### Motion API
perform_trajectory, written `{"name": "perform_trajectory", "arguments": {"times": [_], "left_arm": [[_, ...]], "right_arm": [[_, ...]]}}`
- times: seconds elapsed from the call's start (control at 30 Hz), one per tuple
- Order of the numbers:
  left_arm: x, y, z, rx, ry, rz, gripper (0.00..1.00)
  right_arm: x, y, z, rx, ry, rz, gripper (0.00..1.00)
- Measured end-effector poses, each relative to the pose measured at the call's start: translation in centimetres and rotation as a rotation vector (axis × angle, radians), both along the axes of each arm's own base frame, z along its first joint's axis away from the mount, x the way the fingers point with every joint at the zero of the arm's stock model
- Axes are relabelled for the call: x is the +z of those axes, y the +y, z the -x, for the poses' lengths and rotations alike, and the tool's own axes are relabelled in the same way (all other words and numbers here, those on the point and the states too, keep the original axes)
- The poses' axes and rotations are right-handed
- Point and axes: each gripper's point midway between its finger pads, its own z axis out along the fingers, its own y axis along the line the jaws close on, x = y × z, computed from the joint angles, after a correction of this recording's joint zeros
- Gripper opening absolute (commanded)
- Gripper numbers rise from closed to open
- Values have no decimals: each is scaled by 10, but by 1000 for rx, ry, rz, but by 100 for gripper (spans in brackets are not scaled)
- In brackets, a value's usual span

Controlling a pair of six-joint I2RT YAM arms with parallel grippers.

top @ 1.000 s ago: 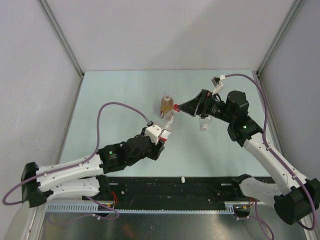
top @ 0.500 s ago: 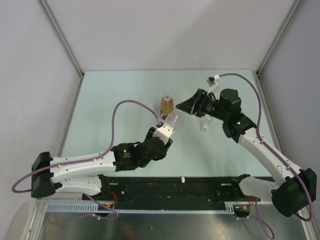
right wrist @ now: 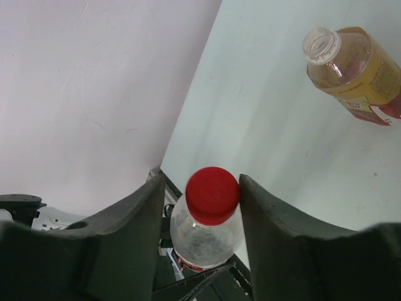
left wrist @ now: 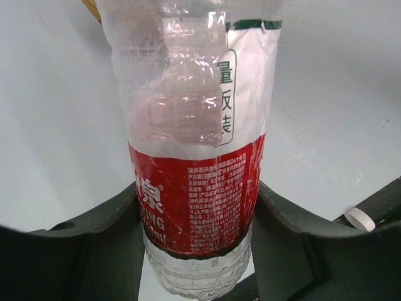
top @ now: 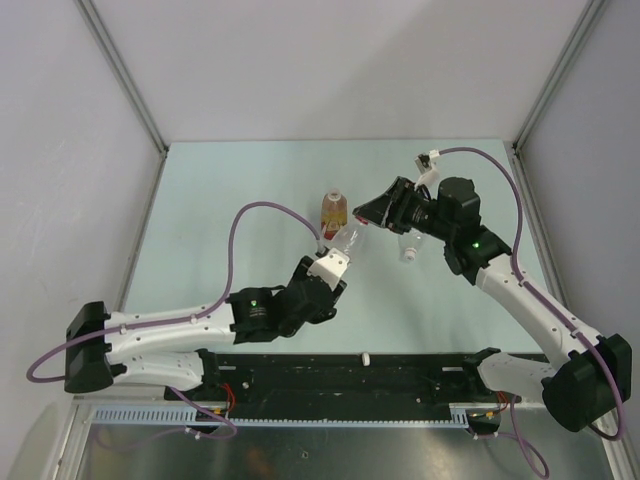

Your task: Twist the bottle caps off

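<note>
My left gripper is shut on the lower body of the red-and-white labelled bottle and holds it tilted up off the table. Its bright red cap sits between the fingers of my right gripper. The right finger touches the cap and the left finger stands a little apart, so the jaws are open around it. The amber bottle stands behind with an open, capless mouth. The plain bottle lies partly under the right arm.
A loose white cap lies on the black rail at the near edge. Grey walls close in the table on the left, right and back.
My left arm has turned slightly with the labelled bottle in its grip. The right gripper has shifted slightly left, staying at the bottle's top.
</note>
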Motion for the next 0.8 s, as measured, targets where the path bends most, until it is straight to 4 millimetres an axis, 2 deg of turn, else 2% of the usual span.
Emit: {"name": "perform_trajectory", "arguments": {"times": [0.07,0.13,0.2,0.33,0.4,0.5,0.53,0.63,0.8], "left_arm": [[-2,0,0,0,0,-9,0],[-3,-1,1,0,0,-16,0],[-2,0,0,5,-5,-17,0],[1,-1,-1,12,-9,-20,0],[0,-2,-2,18,-11,-28,0],[1,-5,-2,31,-20,-35,0],[1,-6,-3,36,-22,-36,0],[2,-7,-4,45,-29,-42,0],[1,-6,-4,47,-30,-50,0]], "right_arm": [[0,0,-1,-7,3,-3,55],[0,-1,-1,-9,5,-4,45],[0,-1,-2,-16,7,-5,40],[1,-2,-5,-33,10,-9,40],[1,-3,-6,-38,11,-10,37],[2,-4,-8,-48,10,-15,9],[2,-4,-8,-50,9,-15,5],[2,-5,-10,-54,3,-26,1],[1,-4,-9,-45,-9,-38,0]]}}
